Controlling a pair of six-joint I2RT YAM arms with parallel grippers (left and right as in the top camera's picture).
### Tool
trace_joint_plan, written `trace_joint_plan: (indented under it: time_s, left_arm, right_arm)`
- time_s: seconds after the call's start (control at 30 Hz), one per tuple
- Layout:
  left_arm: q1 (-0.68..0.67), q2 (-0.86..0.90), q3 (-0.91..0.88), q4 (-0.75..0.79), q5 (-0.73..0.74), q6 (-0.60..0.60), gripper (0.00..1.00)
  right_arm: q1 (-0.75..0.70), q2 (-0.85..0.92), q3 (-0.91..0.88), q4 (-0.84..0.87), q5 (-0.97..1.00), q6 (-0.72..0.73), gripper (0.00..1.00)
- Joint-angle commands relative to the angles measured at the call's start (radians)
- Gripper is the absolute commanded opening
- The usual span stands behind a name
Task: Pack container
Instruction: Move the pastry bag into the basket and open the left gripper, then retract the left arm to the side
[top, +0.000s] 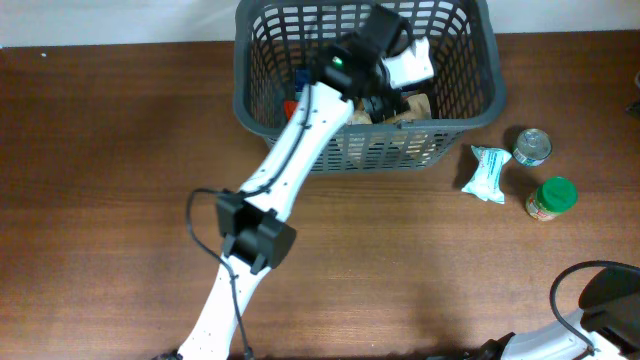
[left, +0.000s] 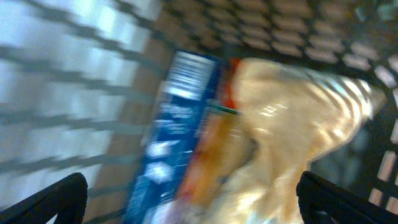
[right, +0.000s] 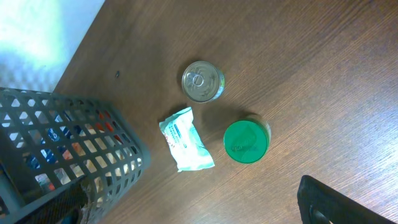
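Inside the container (top: 450, 140) | left gripper (left: 194, 200) spread wide, empty, above pale bag (left: 292, 118) | risk: fingers (left: 56, 199) snagging close lattice wall on lift-out

Overhead top-down; both wrist views share container (top: 440, 148), left closest.

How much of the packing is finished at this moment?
Done: a blue box and a yellowish bag lie inside the container. In hand: nothing; the left claw hangs open above them. Left: the packet, the tin can and the green-lidded jar on the table.
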Motion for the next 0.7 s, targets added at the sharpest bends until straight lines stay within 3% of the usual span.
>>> trace_joint_plan:
  time_s: [0.0,0.23,0.4,0.67]
  left_arm:
    - [0.088,-0.222,0.121,0.007,-0.021,-0.111,0.99]
    - [0.253,-0.445,0.146,-0.056,-0.030,-0.124,1.00]
    - [0.403,-0.488,0.146,-0.216,-0.166,-0.169,0.99]
    - [0.681,-0.470,0.003,-0.299,-0.170,-0.513,0.99]
  right_arm:
    - [0.005,-0.001,-0.005,0.000,-0.005,0.005,0.99]
    - [0.005,-0.001,-0.005,0.002,-0.006,0.005,0.99]
    - [0.005,-0.001,-0.005,0.152,-0.006,0.008,0.99]
    - [0.005,-0.001,-0.005,0.261,0.002,0.008,0.99]
